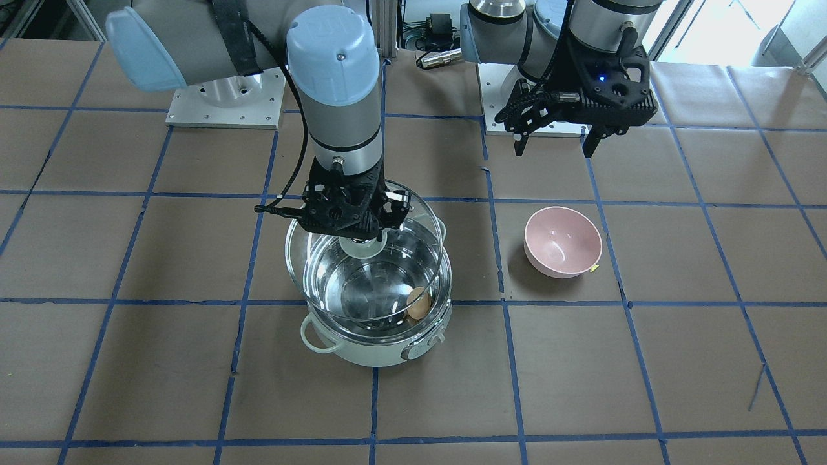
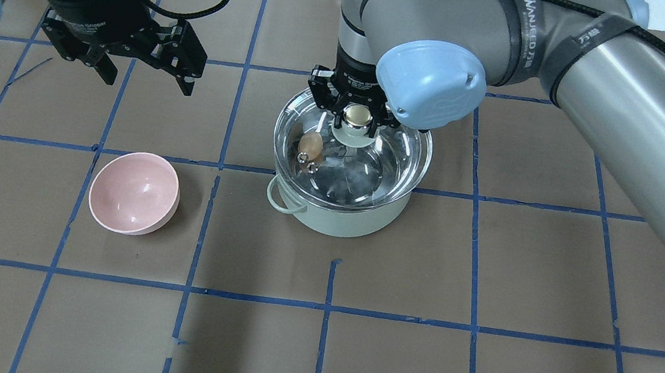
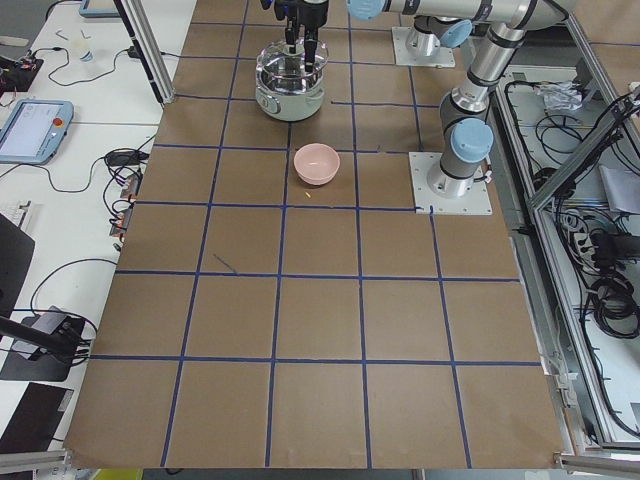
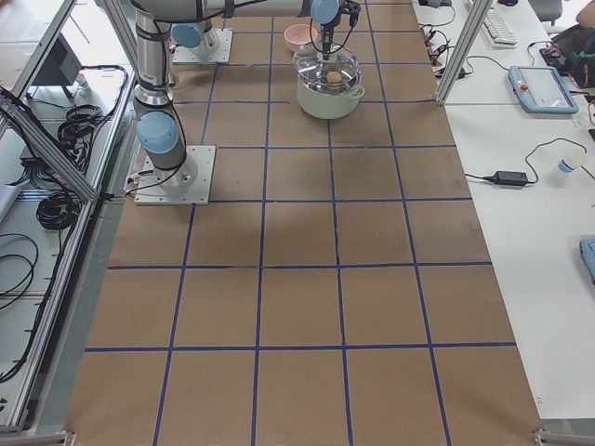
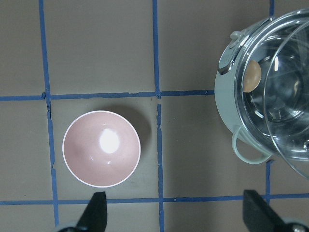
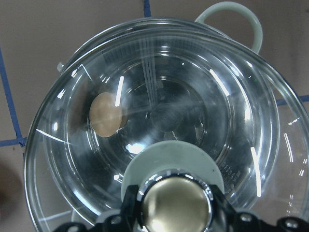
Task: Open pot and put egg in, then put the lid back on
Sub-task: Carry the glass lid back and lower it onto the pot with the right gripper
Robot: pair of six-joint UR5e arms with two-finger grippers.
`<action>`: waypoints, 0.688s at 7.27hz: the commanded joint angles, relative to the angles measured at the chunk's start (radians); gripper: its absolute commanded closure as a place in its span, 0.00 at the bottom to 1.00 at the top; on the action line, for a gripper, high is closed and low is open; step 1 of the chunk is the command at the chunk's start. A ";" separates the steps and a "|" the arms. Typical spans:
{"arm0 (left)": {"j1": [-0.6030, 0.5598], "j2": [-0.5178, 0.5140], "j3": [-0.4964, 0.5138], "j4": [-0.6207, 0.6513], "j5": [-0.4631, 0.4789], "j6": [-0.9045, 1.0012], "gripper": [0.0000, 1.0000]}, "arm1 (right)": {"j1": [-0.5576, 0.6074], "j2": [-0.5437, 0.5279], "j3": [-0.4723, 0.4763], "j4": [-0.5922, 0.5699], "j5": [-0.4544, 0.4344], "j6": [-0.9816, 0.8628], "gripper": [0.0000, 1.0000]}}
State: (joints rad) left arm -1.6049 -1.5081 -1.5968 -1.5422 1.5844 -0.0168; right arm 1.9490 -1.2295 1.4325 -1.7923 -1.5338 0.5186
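The pale mint pot stands mid-table, and the tan egg lies inside on the steel bottom. My right gripper is shut on the beige-gold knob of the clear glass lid. It holds the lid over the pot, slightly above the rim and shifted toward my base. Through the glass the egg shows in the right wrist view. My left gripper is open and empty, up in the air beyond the pink bowl, well apart from the pot.
The pink bowl is empty and sits to the pot's left side as I face it. It also shows under my left gripper in the left wrist view. Brown paper with blue tape lines covers the table.
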 commanded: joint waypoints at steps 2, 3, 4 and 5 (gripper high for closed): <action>-0.001 0.005 -0.003 -0.001 0.000 -0.003 0.00 | 0.002 0.027 0.002 0.005 0.001 -0.031 0.66; -0.003 0.005 -0.003 0.001 0.000 -0.020 0.00 | 0.002 0.031 0.003 0.001 0.001 -0.038 0.65; -0.003 0.005 -0.003 -0.001 0.000 -0.020 0.00 | 0.002 0.044 0.000 -0.004 0.001 -0.046 0.65; -0.003 0.006 -0.003 -0.003 0.000 -0.025 0.00 | 0.002 0.044 0.000 -0.004 0.001 -0.048 0.65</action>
State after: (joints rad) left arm -1.6073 -1.5031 -1.5999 -1.5431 1.5845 -0.0356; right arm 1.9512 -1.1909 1.4336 -1.7940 -1.5325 0.4767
